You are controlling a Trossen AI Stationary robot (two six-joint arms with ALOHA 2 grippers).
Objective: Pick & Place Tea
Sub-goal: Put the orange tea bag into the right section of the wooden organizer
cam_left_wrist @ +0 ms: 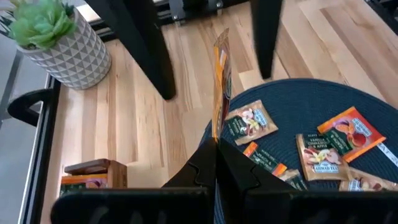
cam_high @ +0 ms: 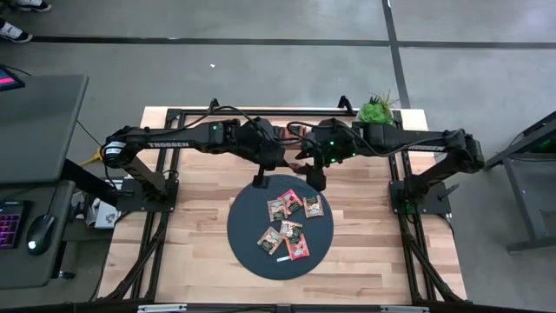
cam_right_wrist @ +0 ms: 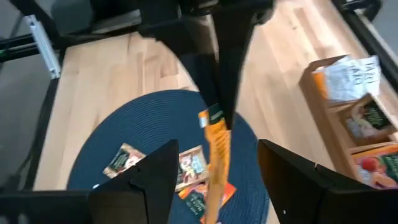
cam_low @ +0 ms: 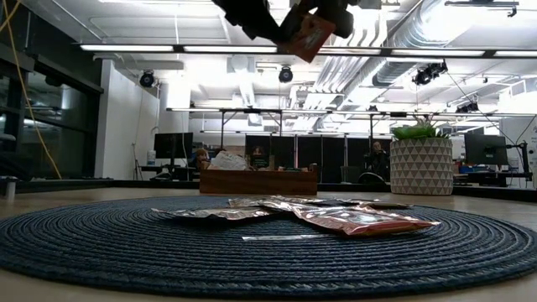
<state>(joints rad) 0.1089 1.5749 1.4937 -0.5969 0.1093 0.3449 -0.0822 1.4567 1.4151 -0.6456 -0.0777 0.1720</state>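
While the left end effector (cam_left_wrist: pixel 216 149) is pinching one orange tea sachet (cam_left_wrist: pixel 219 81) by its edge, fingers together on it, you are watching that sachet hanging upright in the air over the far rim of the dark round mat (cam_high: pixel 248 239), between the two arms; the right end effector (cam_right_wrist: pixel 214 171) is standing with its fingers wide apart, one on either side of the hanging sachet and touching nothing as far as you can tell, so I am reading this as a hand-over about to be made, not yet one made.

Judging the task, you are looking at an early-to-middle stage; at least six sachets (cam_high: pixel 291 228) are lying flat and partly overlapping on the mat, waiting to be taken, and a wooden tea box (cam_right_wrist: pixel 360 124) beside the mat on the counter (cam_high: pixel 200 261) is showing a few packets already standing in its compartments; most of the work is still lying ahead.

The sachets are looking small, flat, square and foil-shiny, printed in orange, red and brown-green with fruit pictures; the held one is hanging edge-on and slightly bowed, so you are dealing with something thin and limp. A thin white strip (cam_high: pixel 282 259) is lying near the mat's front edge; a potted plant (cam_high: pixel 375 109) is sitting at the far edge of the counter.
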